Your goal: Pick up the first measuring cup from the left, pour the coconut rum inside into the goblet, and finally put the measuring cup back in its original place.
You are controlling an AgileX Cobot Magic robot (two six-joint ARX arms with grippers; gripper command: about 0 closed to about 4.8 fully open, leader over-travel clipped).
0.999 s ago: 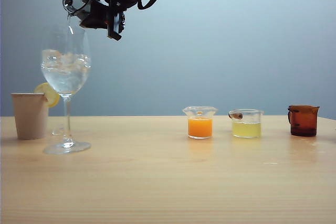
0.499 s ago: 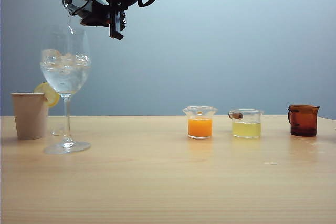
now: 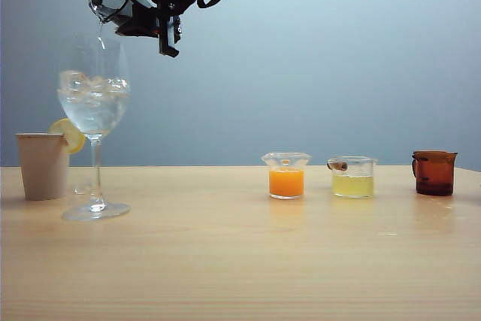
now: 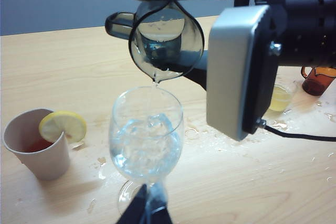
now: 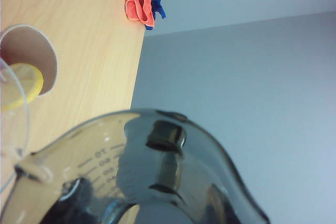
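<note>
The measuring cup (image 4: 166, 40) is tipped right over in the right hand (image 3: 154, 13), its spout low and directly above the goblet (image 3: 94, 103), with a thin thread of coconut rum (image 4: 154, 85) falling from the spout into the bowl. The right hand is closed on the cup's sides, high above the counter (image 3: 240, 261). To finish the pour well, hold the spout centred over the bowl, apart from the glass rim, and wait for the thread to break into drips before righting the cup; drops already lie on the counter round the goblet's foot. The paper cup (image 3: 43, 165) with its lemon slice (image 4: 63, 125) stands just beside the goblet, below the hand. The left hand (image 4: 145, 211) hangs back high above the counter, its fingers close together and empty; whether fully closed I cannot tell
</note>
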